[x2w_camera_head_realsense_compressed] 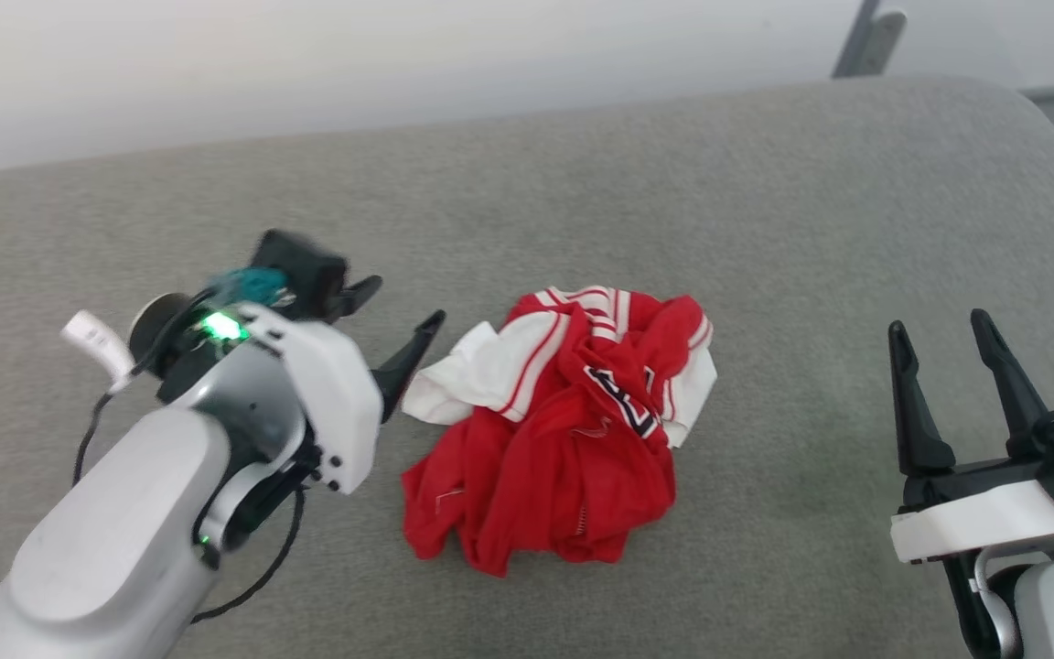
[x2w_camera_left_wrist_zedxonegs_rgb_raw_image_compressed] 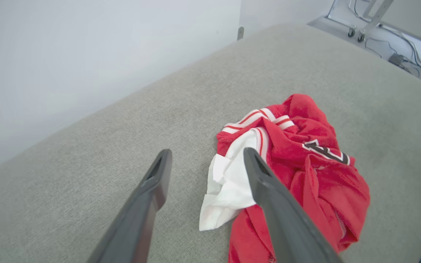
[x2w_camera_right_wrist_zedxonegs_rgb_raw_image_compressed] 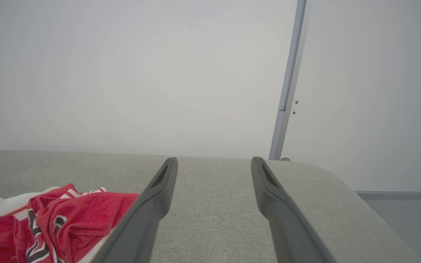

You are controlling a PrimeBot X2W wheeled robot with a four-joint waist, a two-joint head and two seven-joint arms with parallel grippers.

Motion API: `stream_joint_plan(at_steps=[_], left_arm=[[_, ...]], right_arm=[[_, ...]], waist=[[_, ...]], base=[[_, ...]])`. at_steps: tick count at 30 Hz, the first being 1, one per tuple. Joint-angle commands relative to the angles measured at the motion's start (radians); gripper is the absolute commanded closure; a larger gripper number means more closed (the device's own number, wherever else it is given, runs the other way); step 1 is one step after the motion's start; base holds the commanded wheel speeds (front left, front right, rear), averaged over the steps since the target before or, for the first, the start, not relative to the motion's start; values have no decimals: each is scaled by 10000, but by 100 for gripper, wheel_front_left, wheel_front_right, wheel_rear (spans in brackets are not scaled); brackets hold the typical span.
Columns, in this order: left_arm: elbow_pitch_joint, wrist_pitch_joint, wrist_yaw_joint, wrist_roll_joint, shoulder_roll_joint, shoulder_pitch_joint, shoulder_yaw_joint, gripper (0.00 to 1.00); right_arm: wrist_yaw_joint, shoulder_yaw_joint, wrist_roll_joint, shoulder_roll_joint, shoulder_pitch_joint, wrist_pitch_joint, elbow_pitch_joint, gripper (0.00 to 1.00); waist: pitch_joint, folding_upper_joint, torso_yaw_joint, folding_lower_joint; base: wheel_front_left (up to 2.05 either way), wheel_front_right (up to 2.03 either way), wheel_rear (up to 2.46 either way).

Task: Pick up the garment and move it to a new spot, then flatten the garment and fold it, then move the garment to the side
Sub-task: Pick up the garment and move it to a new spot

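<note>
Left claw (x2w_camera_head_realsense_compressed: 394,313) was spread wide and empty, tips just beside the white part of the garment (x2w_camera_head_realsense_compressed: 554,430). Right claw (x2w_camera_head_realsense_compressed: 939,325) was also spread apart and empty, well off to the garment's right. Garment lay crumpled in a heap on the grey fabric bench (x2w_camera_head_realsense_compressed: 765,183), red body bunched, striped trim and black lettering partly showing on top.
</note>
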Motion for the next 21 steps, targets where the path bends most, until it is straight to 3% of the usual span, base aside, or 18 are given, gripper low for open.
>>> stream_joint_plan(at_steps=[1,21], left_arm=[[-74,-654,196,-53,109,467,286,0],[-190,-6046,1105,-383,937,4235,2544,0]], right_arm=[[-3,-27,41,-81,126,-52,-6,0],[-3,-387,50,-308,823,-52,410,0]], waist=[[-357,0,405,-1],[-1432,0,1531,-1]], base=[[0,0,0],[0,0,0]])
